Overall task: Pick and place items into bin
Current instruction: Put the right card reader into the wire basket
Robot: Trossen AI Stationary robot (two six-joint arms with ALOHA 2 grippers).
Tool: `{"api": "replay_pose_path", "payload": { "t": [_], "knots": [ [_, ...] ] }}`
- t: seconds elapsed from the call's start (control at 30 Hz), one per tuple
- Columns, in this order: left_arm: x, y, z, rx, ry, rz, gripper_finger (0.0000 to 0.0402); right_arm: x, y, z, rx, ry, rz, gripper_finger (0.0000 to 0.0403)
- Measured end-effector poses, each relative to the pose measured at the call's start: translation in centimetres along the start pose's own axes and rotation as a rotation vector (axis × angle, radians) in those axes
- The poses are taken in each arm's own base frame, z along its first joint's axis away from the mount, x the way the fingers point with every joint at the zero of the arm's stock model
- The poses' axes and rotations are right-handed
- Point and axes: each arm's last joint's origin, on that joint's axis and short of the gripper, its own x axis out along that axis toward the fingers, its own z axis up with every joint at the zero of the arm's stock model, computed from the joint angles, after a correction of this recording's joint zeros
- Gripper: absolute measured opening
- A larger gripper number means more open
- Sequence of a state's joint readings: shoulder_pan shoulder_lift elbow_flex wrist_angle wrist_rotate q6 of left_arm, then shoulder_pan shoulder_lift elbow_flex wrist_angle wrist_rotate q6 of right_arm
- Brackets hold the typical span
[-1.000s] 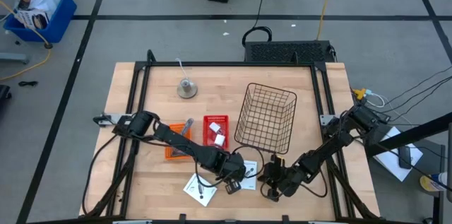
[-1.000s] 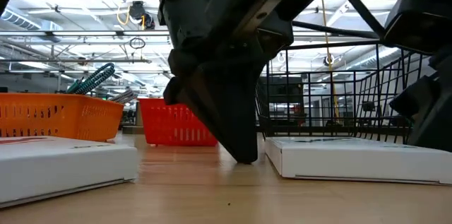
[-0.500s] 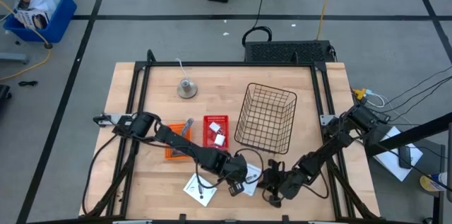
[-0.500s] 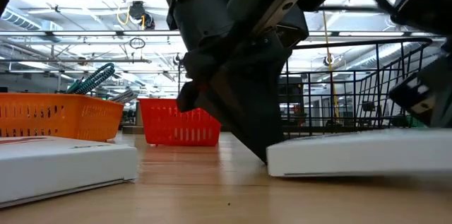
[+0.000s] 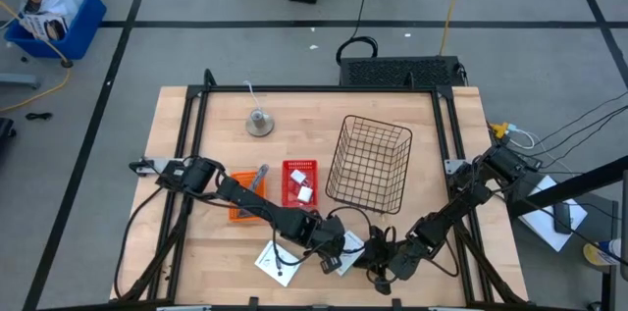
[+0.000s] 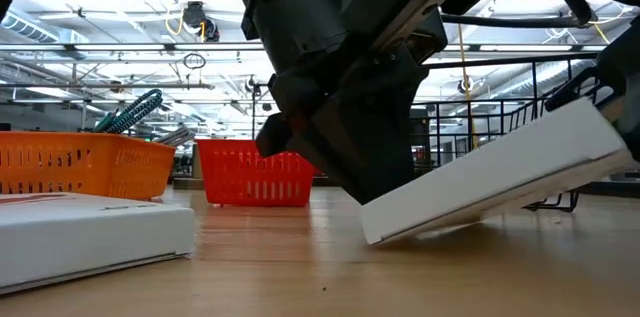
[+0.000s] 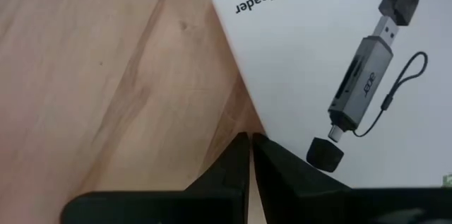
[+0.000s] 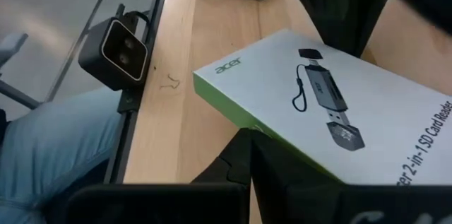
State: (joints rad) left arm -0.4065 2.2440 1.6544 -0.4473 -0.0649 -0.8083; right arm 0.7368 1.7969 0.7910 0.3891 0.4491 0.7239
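White flat card-reader box point(image 6: 500, 182) lies tilted near the table's front edge, one edge raised by the right gripper point(image 5: 378, 272), fingers clamped; left gripper point(image 5: 329, 260) braces, pinched closed. Light, stiff, slippery; grip edges.

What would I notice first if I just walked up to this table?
Probably the white card-reader box at the table's front edge, tipped up on one side between the two grippers. The left gripper presses at its low edge and the right gripper is at its raised side. Behind it sits a black wire basket.
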Motion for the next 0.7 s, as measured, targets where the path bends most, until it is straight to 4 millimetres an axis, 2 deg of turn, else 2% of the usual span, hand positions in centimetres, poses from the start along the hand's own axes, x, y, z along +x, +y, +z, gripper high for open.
{"api": "replay_pose_path", "payload": {
  "t": [0.3, 0.43, 0.57, 0.7],
  "knots": [
    [0.0, -0.1, 0.0, -0.013, 0.005, -0.007, 0.0030, 0.1, -0.2, 0.1, -0.090, -0.011, -0.018, 0.0000],
    [0.0, -0.1, 0.0, -0.011, 0.002, -0.016, 0.0030, 0.2, 0.1, 0.9, -0.138, -0.085, 0.003, 0.0000],
    [-0.8, -1.1, 0.6, -0.006, -0.025, -0.104, 0.0030, 0.3, 0.0, 1.8, -0.155, -0.168, -0.015, 0.0000],
    [-0.7, -1.4, 0.7, 0.003, -0.040, -0.137, 0.0030, 0.4, -0.3, 1.7, -0.158, -0.135, -0.017, 0.0000]
  ]
}}
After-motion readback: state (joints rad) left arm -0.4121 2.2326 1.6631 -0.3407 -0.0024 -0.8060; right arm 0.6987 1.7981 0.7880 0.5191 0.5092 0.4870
